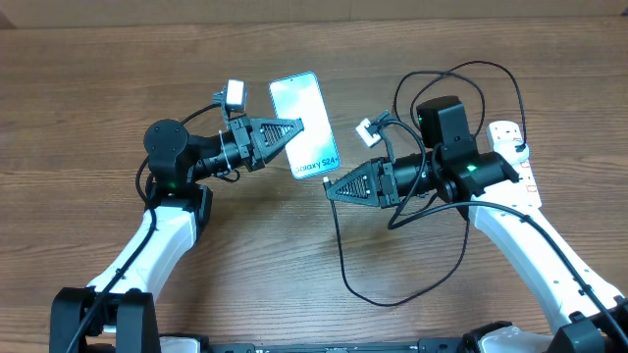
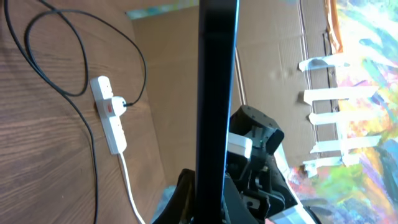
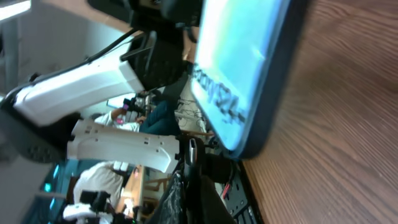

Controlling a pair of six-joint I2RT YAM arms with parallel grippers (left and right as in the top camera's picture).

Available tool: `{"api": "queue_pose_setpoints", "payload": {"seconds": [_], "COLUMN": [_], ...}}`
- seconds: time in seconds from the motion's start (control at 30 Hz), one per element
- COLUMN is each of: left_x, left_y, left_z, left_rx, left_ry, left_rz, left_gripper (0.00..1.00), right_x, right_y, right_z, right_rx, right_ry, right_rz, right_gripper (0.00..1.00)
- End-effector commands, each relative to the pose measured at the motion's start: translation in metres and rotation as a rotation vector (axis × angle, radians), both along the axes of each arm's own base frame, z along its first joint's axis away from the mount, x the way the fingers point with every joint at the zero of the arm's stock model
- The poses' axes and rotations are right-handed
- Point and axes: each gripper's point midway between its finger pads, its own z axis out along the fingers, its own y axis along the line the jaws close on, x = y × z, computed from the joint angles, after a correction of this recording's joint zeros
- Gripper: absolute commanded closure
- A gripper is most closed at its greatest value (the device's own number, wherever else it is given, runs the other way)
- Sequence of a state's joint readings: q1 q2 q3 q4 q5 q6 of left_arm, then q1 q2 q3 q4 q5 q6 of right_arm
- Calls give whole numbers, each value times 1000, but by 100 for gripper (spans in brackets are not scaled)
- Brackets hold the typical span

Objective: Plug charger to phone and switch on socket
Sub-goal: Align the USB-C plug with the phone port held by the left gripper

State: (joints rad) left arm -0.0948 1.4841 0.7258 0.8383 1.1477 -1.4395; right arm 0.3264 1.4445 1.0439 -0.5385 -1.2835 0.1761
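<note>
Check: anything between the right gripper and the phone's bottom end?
Nothing visible. Only open space separates the charger plug in the right gripper from the phone; the left gripper holds it farther up.

Tally, overhead view:
- phone (image 1: 305,126): 1, at 12 o'clock in the left gripper
- charger (image 1: 339,245): 1 black cable, looping from centre toward 5 o'clock
- socket (image 1: 528,184): 1 white strip, at 3 o'clock
- arms: 2
- grippers: 2, namely left gripper (image 1: 300,126) at 11 o'clock and right gripper (image 1: 328,189) near centre
- wooden surface: 1
</note>
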Motion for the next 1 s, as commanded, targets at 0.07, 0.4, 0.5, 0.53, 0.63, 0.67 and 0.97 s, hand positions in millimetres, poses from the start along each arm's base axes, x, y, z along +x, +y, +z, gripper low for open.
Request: {"api": "queue_pose_setpoints", "payload": {"seconds": [0.07, 0.4, 0.5, 0.53, 0.63, 0.67, 0.97], "left_x": [3, 4, 7, 7, 7, 7, 3], "left_y": [1, 2, 3, 3, 3, 3, 0], "left_z": [11, 11, 11, 11, 11, 11, 11], "left_rx": [-7, -16, -22, -22, -26, -28, -22], "left_ry": [-55, -29, -19, -19, -10, -4, -11], "left_rz": [22, 28, 43, 47, 48, 48, 21], "left_gripper": [96, 96, 96, 96, 96, 96, 96], "right_x": [6, 11, 7, 5, 2, 4, 9], "right_y": [0, 2, 6, 7, 11, 12, 12], "right_z": [4, 7, 7, 7, 6, 5, 6], "right_rx": [-23, -15, -17, -17, -22, -29, -28], "right_ry": [37, 71, 81, 81, 77, 74, 41], "right_rz": [-44, -58, -47, -40, -30, -38, -52], "right_gripper": [96, 96, 96, 96, 96, 96, 96]}}
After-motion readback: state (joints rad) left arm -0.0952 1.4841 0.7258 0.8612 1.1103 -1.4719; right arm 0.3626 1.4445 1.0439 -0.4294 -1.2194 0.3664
